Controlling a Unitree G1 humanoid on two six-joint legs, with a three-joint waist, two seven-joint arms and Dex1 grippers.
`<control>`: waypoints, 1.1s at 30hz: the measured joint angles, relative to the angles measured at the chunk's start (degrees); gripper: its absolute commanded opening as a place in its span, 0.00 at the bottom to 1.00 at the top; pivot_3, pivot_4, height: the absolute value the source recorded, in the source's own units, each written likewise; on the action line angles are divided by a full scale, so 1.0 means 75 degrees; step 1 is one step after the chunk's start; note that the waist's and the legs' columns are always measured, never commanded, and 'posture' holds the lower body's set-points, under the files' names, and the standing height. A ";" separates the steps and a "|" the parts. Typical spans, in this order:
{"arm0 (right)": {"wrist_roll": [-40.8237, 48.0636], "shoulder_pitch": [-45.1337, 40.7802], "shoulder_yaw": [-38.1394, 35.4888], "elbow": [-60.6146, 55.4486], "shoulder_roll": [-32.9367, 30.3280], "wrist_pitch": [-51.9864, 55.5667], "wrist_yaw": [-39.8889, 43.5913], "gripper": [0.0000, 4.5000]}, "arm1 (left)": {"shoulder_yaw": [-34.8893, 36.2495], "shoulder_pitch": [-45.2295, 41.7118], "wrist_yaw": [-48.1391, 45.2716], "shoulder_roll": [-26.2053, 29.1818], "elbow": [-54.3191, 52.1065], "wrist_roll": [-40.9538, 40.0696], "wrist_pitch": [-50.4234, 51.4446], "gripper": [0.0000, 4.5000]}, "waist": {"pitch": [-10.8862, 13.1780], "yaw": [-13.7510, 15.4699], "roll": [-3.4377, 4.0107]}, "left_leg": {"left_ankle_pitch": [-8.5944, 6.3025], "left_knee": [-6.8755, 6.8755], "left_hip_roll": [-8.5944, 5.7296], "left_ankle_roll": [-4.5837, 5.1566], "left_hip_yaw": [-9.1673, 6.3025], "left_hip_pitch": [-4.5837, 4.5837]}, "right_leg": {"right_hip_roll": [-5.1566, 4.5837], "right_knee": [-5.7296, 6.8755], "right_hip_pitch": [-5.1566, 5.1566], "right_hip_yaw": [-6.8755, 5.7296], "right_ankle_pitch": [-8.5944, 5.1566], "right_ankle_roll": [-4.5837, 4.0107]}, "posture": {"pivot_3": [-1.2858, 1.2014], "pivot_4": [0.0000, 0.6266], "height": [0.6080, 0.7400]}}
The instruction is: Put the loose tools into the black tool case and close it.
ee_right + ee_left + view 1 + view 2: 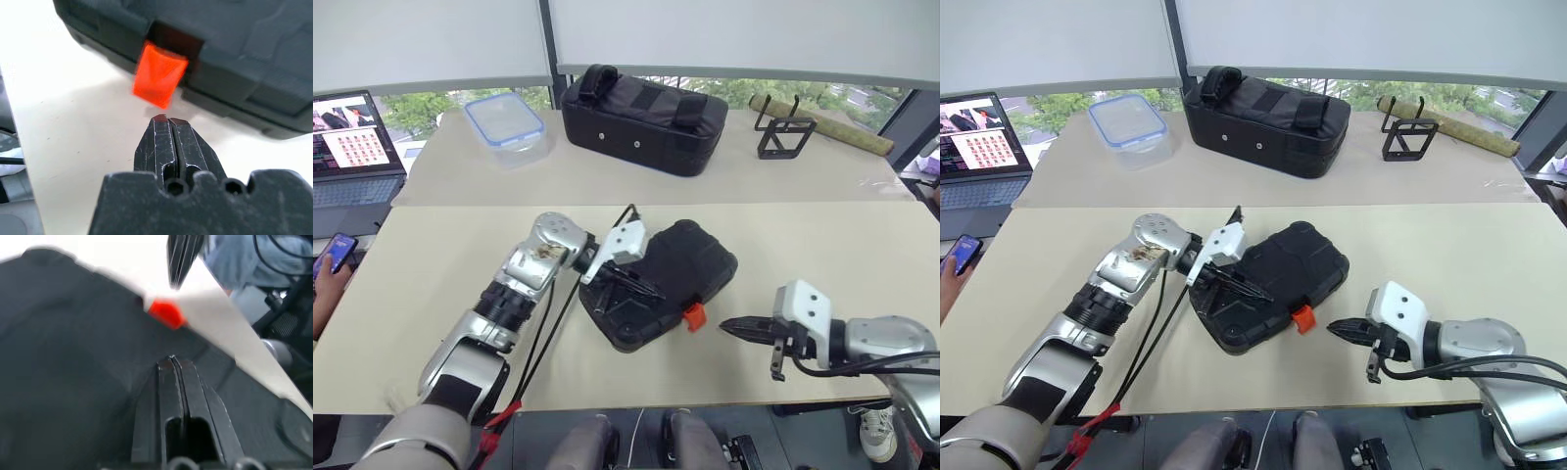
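The flat black hard-plastic tool case (666, 279) looks rigid and slick; its small orange latch (159, 74) sits just ahead of the clenched, empty right gripper (169, 119), probably the best place to press. The left gripper (172, 360), also clenched empty, is moving over the lid.

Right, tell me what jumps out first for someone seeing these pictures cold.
The black tool case lies shut in the middle of the near table, its orange latch hanging open on the near edge. The left gripper, shut, is moving over the lid, and the right gripper, shut, points at the latch from close by. Behind, on the far table, stands a black fabric bag.
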 measured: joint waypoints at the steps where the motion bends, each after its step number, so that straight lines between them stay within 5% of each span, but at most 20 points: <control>1: -0.0069 -0.0028 0.0139 0.0010 0.0038 0.0000 -0.0056 0.00 | -0.0069 -0.0014 0.0075 0.0004 0.0064 0.0134 -0.0329 0.01 | -0.0008 0.0000 0.0012 | 0.0000 -0.0004 0.0000 0.0000 0.0004 0.0014 | -0.0003 -0.0001 0.0011 0.0003 0.0000 0.0000 | 0.52 0.24 0.86; 14: -0.1268 -0.0867 0.1619 0.1175 0.1033 -0.0246 -0.0866 0.00 | -0.0154 0.0001 0.0262 -0.0042 0.0309 0.0274 -0.0994 0.01 | -0.0018 0.0012 0.0011 | -0.0011 -0.0048 -0.0002 0.0017 0.0003 0.0123 | 0.0016 -0.0023 0.0110 0.0001 -0.0006 0.0009 | 0.52 0.24 0.86; 25: -0.0165 -0.0235 0.0722 0.0303 -0.0122 0.0094 0.0324 0.00 | -0.0041 -0.0005 0.0477 -0.0079 0.0544 0.0281 -0.1030 0.01 | -0.0022 0.0044 0.0012 | -0.0012 -0.0055 0.0000 0.0016 0.0002 0.0123 | 0.0021 -0.0031 0.0114 -0.0003 -0.0006 0.0010 | 0.52 0.24 0.86; 33: -0.0250 -0.1286 0.1225 0.0578 0.0542 0.0387 -0.0257 0.00 | -0.0045 -0.0075 0.0570 -0.0228 0.0712 0.0310 -0.1166 0.01 | -0.0035 0.0037 -0.0005 | -0.0012 -0.0072 0.0000 0.0015 0.0002 0.0124 | 0.0007 -0.0031 0.0107 -0.0001 -0.0005 0.0010 | 0.52 0.24 0.86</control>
